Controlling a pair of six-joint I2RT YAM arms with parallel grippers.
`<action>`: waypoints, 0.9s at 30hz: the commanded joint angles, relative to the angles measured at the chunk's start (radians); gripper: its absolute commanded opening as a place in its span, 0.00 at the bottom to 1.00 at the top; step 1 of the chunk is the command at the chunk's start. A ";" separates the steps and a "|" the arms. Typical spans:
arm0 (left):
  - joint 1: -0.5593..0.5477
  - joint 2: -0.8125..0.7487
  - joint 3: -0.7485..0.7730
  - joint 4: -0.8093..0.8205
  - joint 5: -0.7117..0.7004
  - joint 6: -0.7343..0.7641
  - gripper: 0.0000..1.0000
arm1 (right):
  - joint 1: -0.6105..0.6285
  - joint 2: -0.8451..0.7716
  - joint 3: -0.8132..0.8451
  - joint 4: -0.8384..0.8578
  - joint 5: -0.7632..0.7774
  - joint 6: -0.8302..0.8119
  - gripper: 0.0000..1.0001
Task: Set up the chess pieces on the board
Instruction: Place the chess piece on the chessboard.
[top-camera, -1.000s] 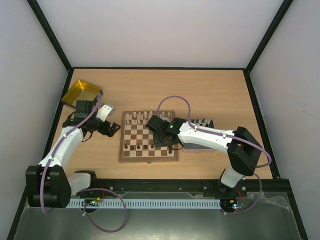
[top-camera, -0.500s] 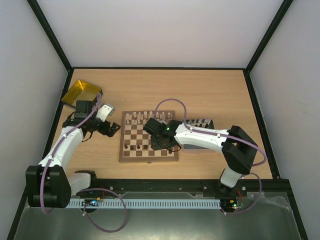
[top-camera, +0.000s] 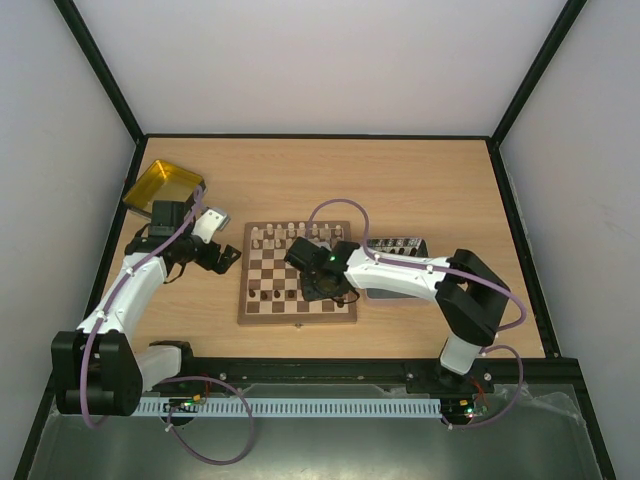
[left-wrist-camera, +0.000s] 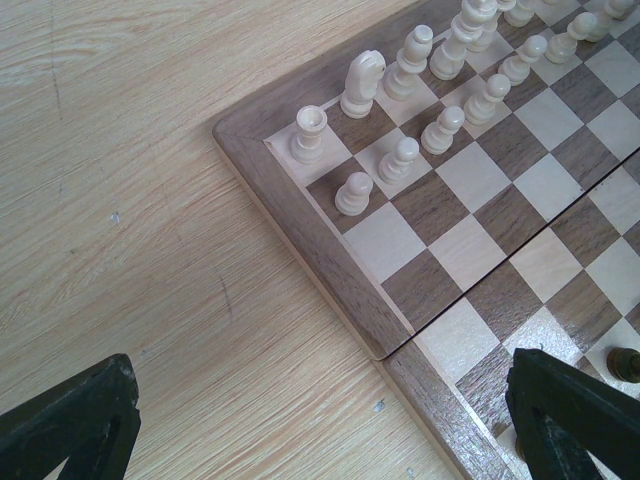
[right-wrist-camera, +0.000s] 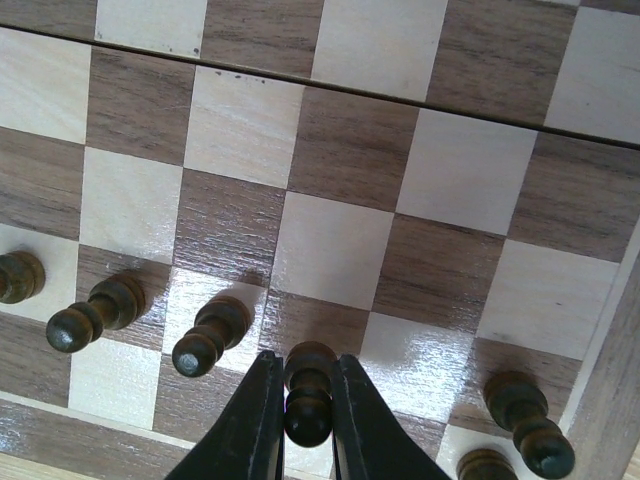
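The wooden chessboard (top-camera: 297, 272) lies mid-table. Cream pieces (top-camera: 290, 233) line its far rows; dark pieces (top-camera: 277, 294) stand along its near side. My right gripper (right-wrist-camera: 306, 408) is shut on a dark brown pawn (right-wrist-camera: 309, 396) just over the board, next to three dark pawns (right-wrist-camera: 205, 338) on the left and more dark pieces (right-wrist-camera: 525, 413) on the right. It hangs over the board's near right part (top-camera: 322, 283). My left gripper (top-camera: 222, 256) is open and empty beside the board's left edge; its wrist view shows the cream rook (left-wrist-camera: 309, 133), knight (left-wrist-camera: 361, 83) and pawns (left-wrist-camera: 353, 192).
A yellow translucent tray (top-camera: 162, 185) sits at the far left behind my left arm. A grey tray (top-camera: 398, 247) lies right of the board, partly under my right arm. Black frame rails edge the table.
My right arm has moved slightly down over the board, lowering the dark pawn towards the near row. My left arm has not moved.
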 joint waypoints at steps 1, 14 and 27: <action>-0.006 -0.009 -0.009 -0.002 0.008 0.002 1.00 | 0.006 0.018 -0.009 0.012 0.019 0.001 0.11; -0.006 -0.004 -0.012 0.002 0.008 0.003 1.00 | 0.006 0.041 0.007 0.017 0.026 -0.009 0.13; -0.006 0.000 -0.013 0.002 0.012 0.005 1.00 | 0.007 0.050 0.027 0.009 0.025 -0.012 0.17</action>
